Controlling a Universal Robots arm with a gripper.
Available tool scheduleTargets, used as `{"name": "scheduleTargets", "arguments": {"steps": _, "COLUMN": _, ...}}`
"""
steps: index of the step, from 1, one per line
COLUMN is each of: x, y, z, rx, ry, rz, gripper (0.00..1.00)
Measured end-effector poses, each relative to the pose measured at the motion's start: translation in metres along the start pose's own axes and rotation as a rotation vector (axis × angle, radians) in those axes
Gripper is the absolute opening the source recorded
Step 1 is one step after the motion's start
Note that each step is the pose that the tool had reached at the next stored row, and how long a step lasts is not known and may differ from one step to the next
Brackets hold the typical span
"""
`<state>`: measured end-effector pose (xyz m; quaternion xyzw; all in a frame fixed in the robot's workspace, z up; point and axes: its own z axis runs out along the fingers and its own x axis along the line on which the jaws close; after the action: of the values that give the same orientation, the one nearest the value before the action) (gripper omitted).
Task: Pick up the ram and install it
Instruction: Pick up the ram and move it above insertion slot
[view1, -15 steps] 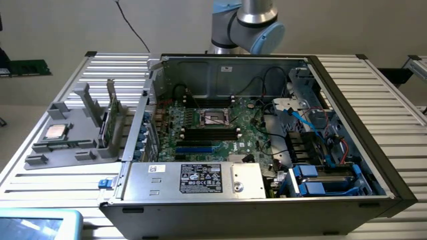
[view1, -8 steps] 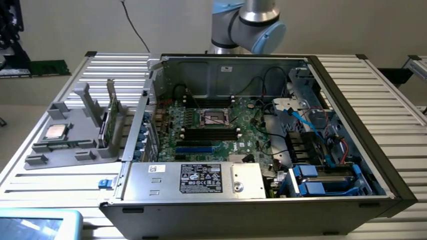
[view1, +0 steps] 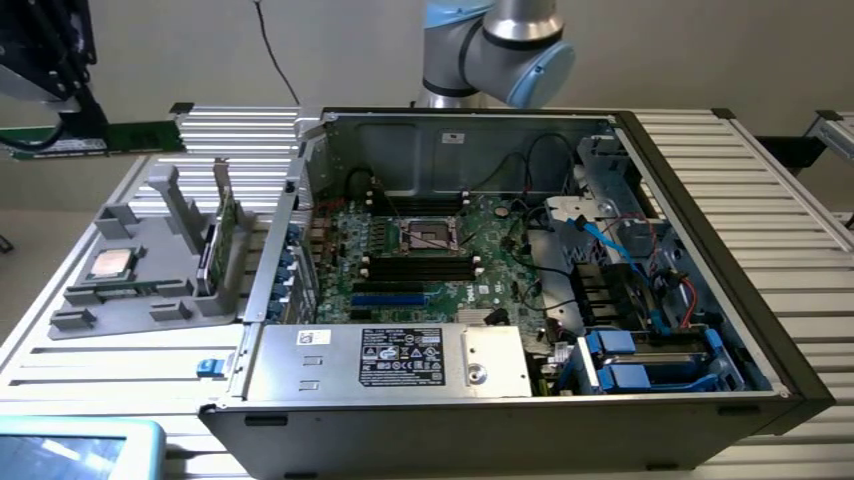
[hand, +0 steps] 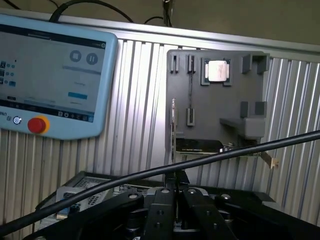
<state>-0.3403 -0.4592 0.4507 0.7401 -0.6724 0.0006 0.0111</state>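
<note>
Watching both feeds, I am reading this as the carry between pick-up and installation. The pincer (hand: 173, 191) is showing its two black fingers pressed almost together, and I am judging that they are pinching the ram (view1: 114, 137), the long thin green circuit-board stick that is hanging level in the air off the far corner of the tabletop, toward the exterior view's left. From the wrist camera I cannot make out the stick itself between the fingers. The long narrow slot in the flat grey plastic parts holder (hand: 252, 65) is still holding another green stick, but I am counting the pick-up as done; the square silver processor chip (view1: 111, 264) is sitting in its pocket and a taller dark expansion card (view1: 220, 240) is standing upright in the holder. Installing, by my reckoning, is calling for the stick to be brought across into the open black-and-silver computer case (view1: 787, 330), turned parallel to the black memory slots (view1: 420, 266) on the green motherboard (view1: 400, 295), and pushed straight down between their white latches, clear of the loose wiring nearby. Everything is resting on a ribbed aluminium tabletop (view1: 107, 370), with a pale blue touchscreen pendant with a red button (hand: 50, 75) lying near the case corner. A plain beige wall is closing off the room behind, with a thin black cable (view1: 280, 60) trailing down it.
</note>
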Motion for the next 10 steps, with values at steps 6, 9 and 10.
{"name": "scheduleTargets", "arguments": {"steps": 6, "x": 0.004, "y": -0.0269, "z": 0.0001, "rx": 0.0009, "ry": -0.0088, "rz": 0.0, "gripper": 0.11}}
{"name": "scheduleTargets", "arguments": {"steps": 9, "x": 0.007, "y": -0.0406, "z": 0.0001, "rx": 0.0013, "ry": -0.0132, "rz": 0.0, "gripper": 0.11}}
{"name": "scheduleTargets", "arguments": {"steps": 10, "x": 0.007, "y": -0.045, "z": 0.0001, "rx": 0.0014, "ry": -0.0146, "rz": 0.0, "gripper": 0.11}}
